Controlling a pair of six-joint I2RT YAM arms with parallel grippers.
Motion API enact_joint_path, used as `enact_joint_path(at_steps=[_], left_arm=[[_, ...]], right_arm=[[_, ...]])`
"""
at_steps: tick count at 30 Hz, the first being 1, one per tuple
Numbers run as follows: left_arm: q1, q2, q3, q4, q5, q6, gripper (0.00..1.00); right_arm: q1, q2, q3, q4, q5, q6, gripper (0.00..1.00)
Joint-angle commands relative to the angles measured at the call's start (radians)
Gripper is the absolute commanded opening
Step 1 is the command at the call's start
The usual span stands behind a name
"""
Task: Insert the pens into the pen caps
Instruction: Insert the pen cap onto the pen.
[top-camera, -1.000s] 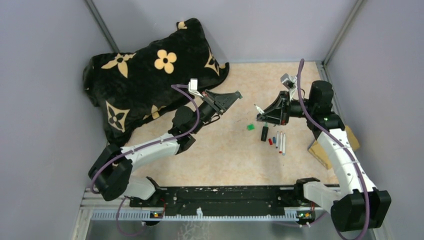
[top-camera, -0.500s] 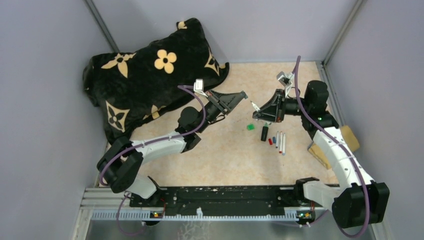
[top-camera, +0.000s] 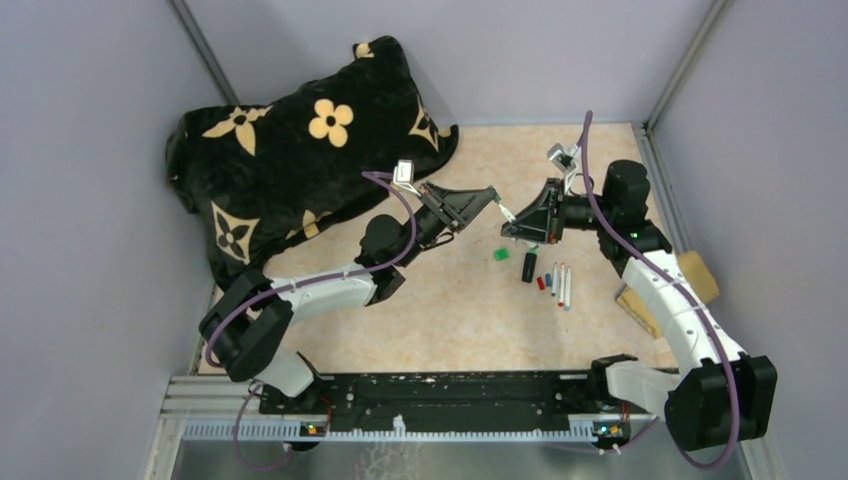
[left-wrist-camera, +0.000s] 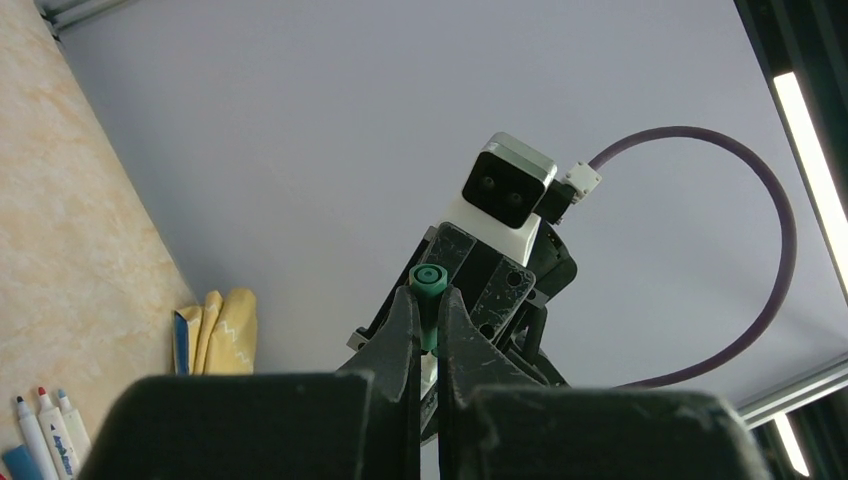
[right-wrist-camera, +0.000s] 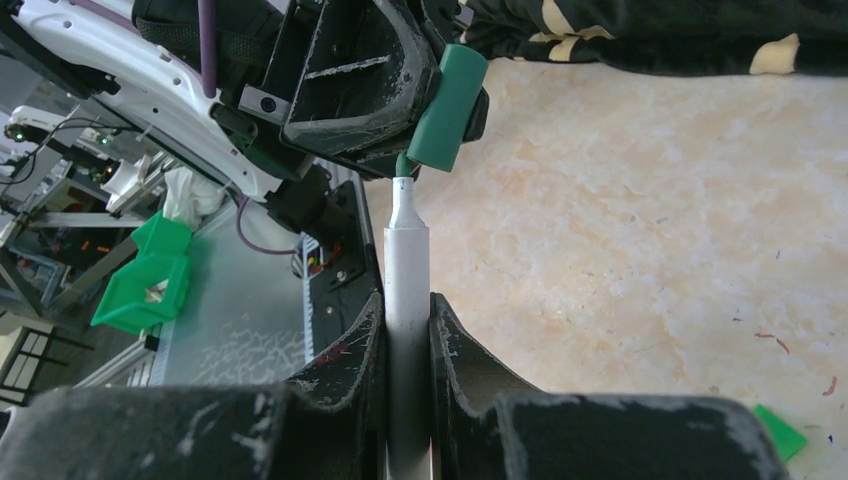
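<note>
Teal plastic pen cap (right-wrist-camera: 447, 95), pinched in the left hand (left-wrist-camera: 427, 312), hangs just ahead of the right hand (right-wrist-camera: 407, 318), which grips a grey-barrelled pen (right-wrist-camera: 407, 262) lengthwise, nib at the cap's mouth.

the worktop (top-camera: 440, 320) is beige with pale marbling. the plush cushion (top-camera: 300, 150) at far left is black with tan flower motifs. both claws are black: the left claw (left-wrist-camera: 427, 310) has a teal cap (left-wrist-camera: 430, 280), the right claw (right-wrist-camera: 407, 325) a grey pen (right-wrist-camera: 407, 270) with a green tip. on the beige lie a bright green cap (top-camera: 500, 254), a black pen (top-camera: 528, 267), a red cap (top-camera: 541, 283) and white pens (top-camera: 563, 285). the cable (left-wrist-camera: 700, 133) is purple, the folded cloth tan.
</note>
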Motion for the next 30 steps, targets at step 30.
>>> enact_joint_path(at_steps=[30], left_arm=[[-0.012, -0.016, -0.013, 0.067, -0.036, -0.002, 0.00]], right_arm=[[0.002, -0.018, 0.047, -0.029, -0.007, -0.054, 0.00]])
